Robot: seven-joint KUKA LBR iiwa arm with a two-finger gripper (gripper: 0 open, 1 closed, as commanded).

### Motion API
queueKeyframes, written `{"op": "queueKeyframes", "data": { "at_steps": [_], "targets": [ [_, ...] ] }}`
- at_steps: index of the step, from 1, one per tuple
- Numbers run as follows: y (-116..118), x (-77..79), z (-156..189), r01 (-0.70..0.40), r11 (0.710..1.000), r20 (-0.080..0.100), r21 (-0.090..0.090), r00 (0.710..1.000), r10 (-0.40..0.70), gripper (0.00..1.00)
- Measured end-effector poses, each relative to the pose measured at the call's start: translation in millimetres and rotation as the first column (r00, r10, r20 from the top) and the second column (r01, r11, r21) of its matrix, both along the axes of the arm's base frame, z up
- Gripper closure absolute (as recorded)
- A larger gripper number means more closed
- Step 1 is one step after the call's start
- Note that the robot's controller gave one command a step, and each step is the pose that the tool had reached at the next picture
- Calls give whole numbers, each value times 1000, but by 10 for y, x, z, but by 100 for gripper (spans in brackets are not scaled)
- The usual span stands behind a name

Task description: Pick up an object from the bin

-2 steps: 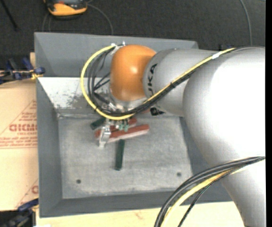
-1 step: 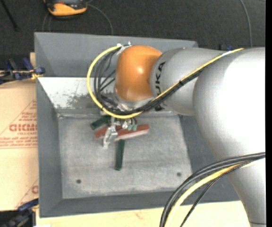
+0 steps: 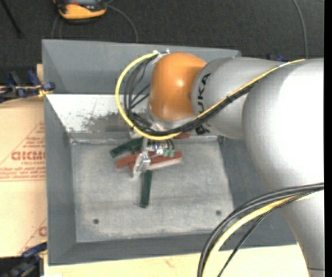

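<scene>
You see the gripper (image 3: 144, 159) low over the middle of the grey metal bin (image 3: 97, 201), toward its back wall, under the arm's orange cover (image 3: 174, 85). It sits on a small cluster of at least four sticks. A reddish-brown flat stick (image 3: 165, 161) lies right at it, its long axis running nearly left to right. A dark green stick (image 3: 146, 190) points from the gripper toward the near wall. Another dark green slanted stick (image 3: 124, 149) rises to the right. You cannot tell whether the gripper is apart or together.
</scene>
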State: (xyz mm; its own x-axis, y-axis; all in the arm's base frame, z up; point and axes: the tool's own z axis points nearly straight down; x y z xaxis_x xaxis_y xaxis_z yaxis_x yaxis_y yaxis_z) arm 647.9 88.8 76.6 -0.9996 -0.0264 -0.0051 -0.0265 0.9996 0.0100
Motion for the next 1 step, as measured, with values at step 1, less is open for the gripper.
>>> {"op": "queueKeyframes", "data": {
  "at_steps": [1],
  "targets": [
    [-54, -99, 19, 209, 978, -3, -7, 978, -209, 100]
  ]
}}
